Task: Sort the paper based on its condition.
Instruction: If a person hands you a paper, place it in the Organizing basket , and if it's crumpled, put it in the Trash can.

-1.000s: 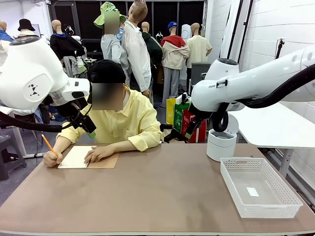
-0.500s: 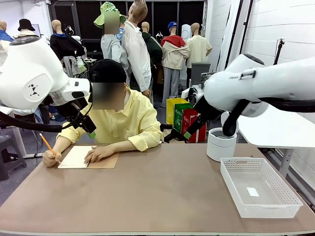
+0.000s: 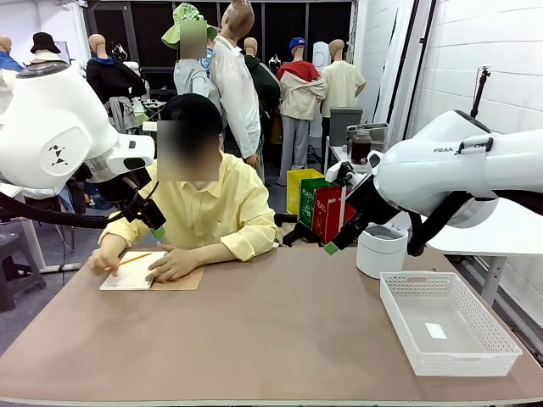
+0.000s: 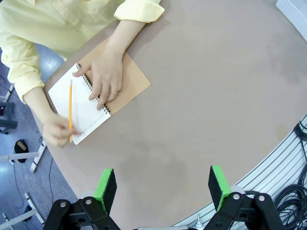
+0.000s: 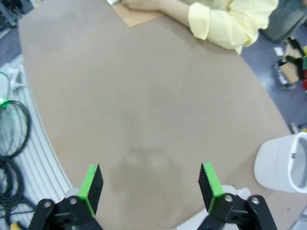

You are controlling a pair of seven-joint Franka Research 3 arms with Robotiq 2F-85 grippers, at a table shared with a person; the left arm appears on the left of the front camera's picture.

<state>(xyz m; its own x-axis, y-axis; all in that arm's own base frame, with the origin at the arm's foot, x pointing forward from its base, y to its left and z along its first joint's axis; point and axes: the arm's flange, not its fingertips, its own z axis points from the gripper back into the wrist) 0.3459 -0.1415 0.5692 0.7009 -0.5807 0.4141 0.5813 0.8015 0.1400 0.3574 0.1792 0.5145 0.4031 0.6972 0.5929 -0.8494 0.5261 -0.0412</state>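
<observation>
No loose paper is in view. A person in a yellow shirt holds a pencil [image 4: 70, 103] over the white page of a spiral notebook [image 3: 134, 271] [image 4: 84, 112] with a tan cover, at the far left of the table. My left gripper [image 3: 149, 219] [image 4: 163, 184] hangs open and empty high above the table near the notebook. My right gripper [image 3: 336, 236] [image 5: 149, 184] is open and empty too, above the table's far right part, left of a white cup.
A white cylindrical cup [image 3: 381, 249] [image 5: 283, 163] stands at the far right edge. A white mesh basket [image 3: 462, 363] sits at the right front with a small white patch on its floor. The person's arms [image 5: 225, 24] rest along the far edge.
My right arm has swung and moved its gripper at about the same height. The person has laid the pencil hand onto the page. The left arm has not moved.
</observation>
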